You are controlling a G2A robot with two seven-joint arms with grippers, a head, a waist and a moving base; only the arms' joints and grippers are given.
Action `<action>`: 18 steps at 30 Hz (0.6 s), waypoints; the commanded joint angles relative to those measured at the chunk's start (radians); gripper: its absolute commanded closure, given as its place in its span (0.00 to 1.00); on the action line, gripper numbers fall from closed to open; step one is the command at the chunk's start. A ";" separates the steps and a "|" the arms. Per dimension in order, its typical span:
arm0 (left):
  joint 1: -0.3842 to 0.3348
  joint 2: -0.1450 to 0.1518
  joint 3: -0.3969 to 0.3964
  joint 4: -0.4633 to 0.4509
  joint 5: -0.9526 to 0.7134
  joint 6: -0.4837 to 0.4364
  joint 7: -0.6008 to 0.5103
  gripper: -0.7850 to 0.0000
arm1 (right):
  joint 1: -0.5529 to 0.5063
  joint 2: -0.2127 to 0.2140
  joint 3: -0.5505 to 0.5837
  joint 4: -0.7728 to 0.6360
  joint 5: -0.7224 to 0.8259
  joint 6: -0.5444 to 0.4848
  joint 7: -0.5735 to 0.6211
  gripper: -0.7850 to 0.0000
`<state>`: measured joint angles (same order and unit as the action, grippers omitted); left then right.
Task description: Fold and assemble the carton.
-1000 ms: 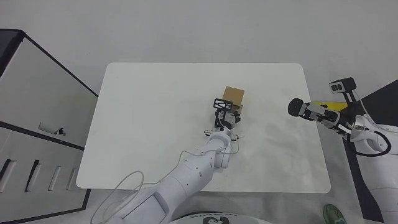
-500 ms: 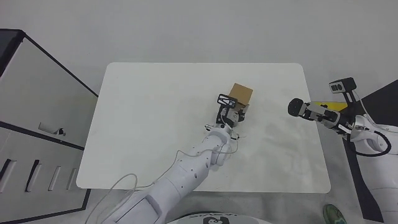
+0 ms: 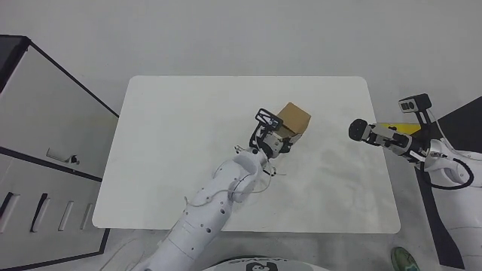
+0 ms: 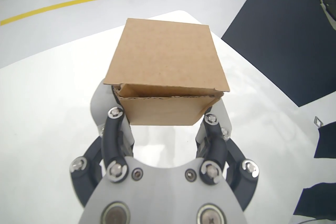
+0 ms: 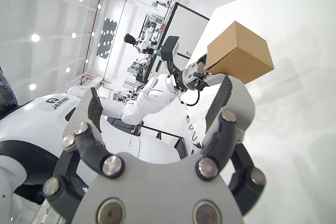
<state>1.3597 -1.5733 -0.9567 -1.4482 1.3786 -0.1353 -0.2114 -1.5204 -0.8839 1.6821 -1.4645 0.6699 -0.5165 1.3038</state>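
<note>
White worktop (image 3: pixel 173 158), from above, has the left end effector (image 3: pixel 275 137) gripping the brown carton (image 3: pixel 294 117) right of centre, turned and shifted rightward since a second ago; left wrist view shows its top flap (image 4: pixel 165 57) not quite closed, right wrist view the right end effector (image 5: pixel 160 92) wide, empty, so assembly seems nearly done.

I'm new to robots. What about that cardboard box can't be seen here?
Box underside: turned away from the left wrist view; under the box's own top in the top view.
Box inside: the walls and top hide all but a strip under the top flap in the left wrist view.
Where the left gripper touches the box: the overhanging top covers it in the left wrist view; too small in the top view.
</note>
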 commanded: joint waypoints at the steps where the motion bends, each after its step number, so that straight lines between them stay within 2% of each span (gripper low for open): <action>1: 0.006 0.005 -0.004 -0.009 -0.003 -0.031 -0.025 1.00 | 0.000 0.000 0.000 0.000 0.000 0.000 0.000 0.00; 12: 0.007 0.005 -0.004 -0.008 -0.004 -0.031 -0.025 1.00 | 0.000 0.000 0.000 0.000 0.000 0.000 0.000 0.00; 15: 0.012 0.018 -0.033 -0.028 -0.010 -0.096 -0.040 1.00 | 0.000 0.000 0.000 0.000 0.000 0.000 0.000 0.00; 18: 0.026 0.038 -0.096 -0.081 -0.052 -0.206 -0.117 1.00 | 0.000 0.000 0.000 0.000 0.000 0.000 0.000 0.00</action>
<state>1.3804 -1.5429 -1.0285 -1.5083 1.3483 -0.2895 -0.2915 -1.5204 -0.8839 1.6821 -1.4645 0.6699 -0.5165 1.3038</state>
